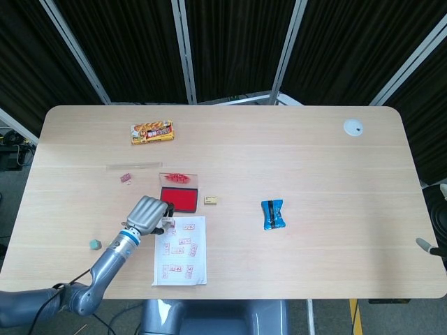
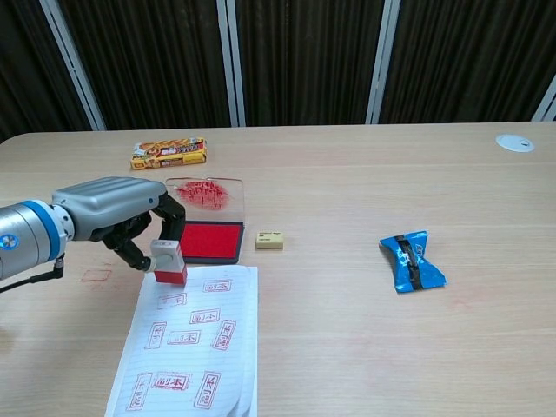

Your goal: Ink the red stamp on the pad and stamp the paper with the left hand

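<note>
- Nearest the camera there's the sheet of paper [image 2: 187, 343], lined, already covered in a bunch of red stamp marks. It lies flat at the near left of the table [image 2: 365, 330].
- Right at the paper's far left corner is the left hand [image 2: 122, 213], fingers clamped around the red stamp [image 2: 168, 262]. The stamp has a pale top and a red bottom, and it sits upright at that corner of the sheet. Can't tell from either view whether it's actually pressing on the paper or just above it.
- In the head view the same left hand [image 1: 148, 215] shows just left of the paper's top edge, with the grey arm trailing off toward the near left.
- Small greenish thing [image 1: 93, 243] on the table left of the arm, too tiny to say what it is.
- Just beyond the stamp: the ink pad [image 2: 207, 241], red, in a dark tray, with its clear lid [image 2: 205, 193] smeared red lying behind it.
- Right of the pad, a little tan block [image 2: 269, 240].
- Further right, well apart from everything, a blue snack packet [image 2: 411, 260].
- Left of the pad, a small pink clip [image 1: 126, 178] and a clear ruler-looking strip [image 1: 133, 166].
- Far left: a yellow snack box [image 2: 168, 153].
- Far right corner: a white round cap [image 2: 515, 142] set in the table.
- Right hand shows only at the far right edge of the head view.
</note>
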